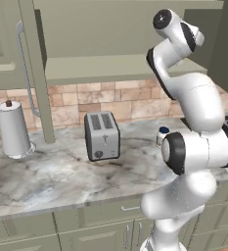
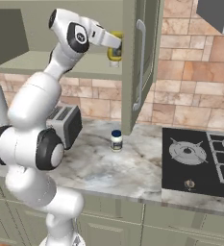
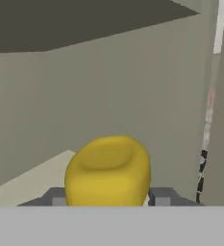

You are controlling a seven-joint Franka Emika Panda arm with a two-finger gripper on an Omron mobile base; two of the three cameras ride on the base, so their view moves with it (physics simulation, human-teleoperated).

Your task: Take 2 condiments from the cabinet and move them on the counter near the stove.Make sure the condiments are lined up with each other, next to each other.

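The slim yellow squeeze bottle [image 2: 115, 52] is inside the open olive-grey cabinet [image 2: 31, 62], just above its shelf board and beside the right door. My gripper [image 2: 114, 45] is shut on it. In the hand view the bottle [image 3: 107, 168] sits between my two fingers [image 3: 56, 197], touching both. The small white jar with the dark blue lid [image 2: 116, 140] stands upright on the marble counter [image 2: 128, 173], left of the black stove [image 2: 200, 158]. The same jar [image 1: 162, 136] peeks out beside my arm in the left base view.
A silver toaster [image 1: 102, 136] stands mid-counter. A paper-towel roll [image 1: 12, 130] is at the far left. Both cabinet doors hang open, the right one's curved handle [image 1: 25, 73] [image 2: 141, 62] close to my arm. The brick backsplash runs behind.
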